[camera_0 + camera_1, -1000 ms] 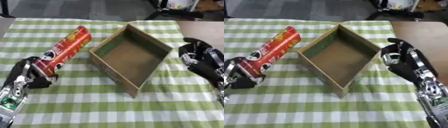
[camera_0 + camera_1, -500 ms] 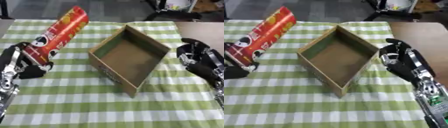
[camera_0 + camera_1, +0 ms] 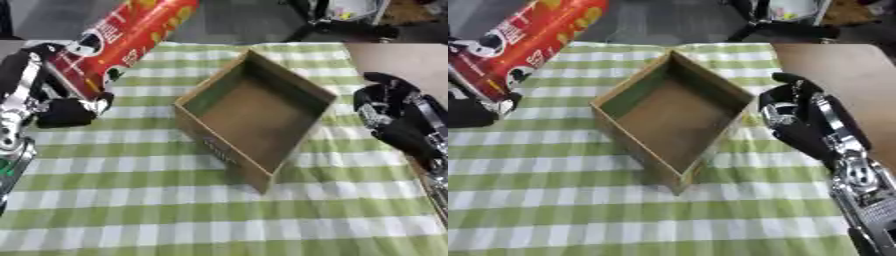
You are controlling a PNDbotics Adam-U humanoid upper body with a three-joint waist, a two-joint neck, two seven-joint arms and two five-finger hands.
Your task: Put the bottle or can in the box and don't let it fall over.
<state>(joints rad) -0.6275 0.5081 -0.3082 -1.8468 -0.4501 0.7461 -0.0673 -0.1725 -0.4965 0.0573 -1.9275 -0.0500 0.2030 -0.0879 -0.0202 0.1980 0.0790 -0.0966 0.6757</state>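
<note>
A tall red snack can (image 3: 122, 42) with yellow chips printed on it is lifted off the table at the upper left, tilted with its top leaning up and to the right. My left hand (image 3: 54, 95) is shut round its lower end. An open cardboard box (image 3: 254, 112) with nothing in it sits in the middle of the green checked cloth, to the right of the can. My right hand (image 3: 798, 117) rests beside the box's right wall, fingers relaxed and holding nothing.
The checked tablecloth (image 3: 175, 210) covers the table, with a bare brown tabletop strip (image 3: 842, 70) at the right. Dark chair legs and clutter (image 3: 341, 20) stand beyond the far edge.
My left hand has lifted the can up off the cloth and raised it higher, towards the view's top. The view has shifted a little. The right hand has stayed beside the box.
</note>
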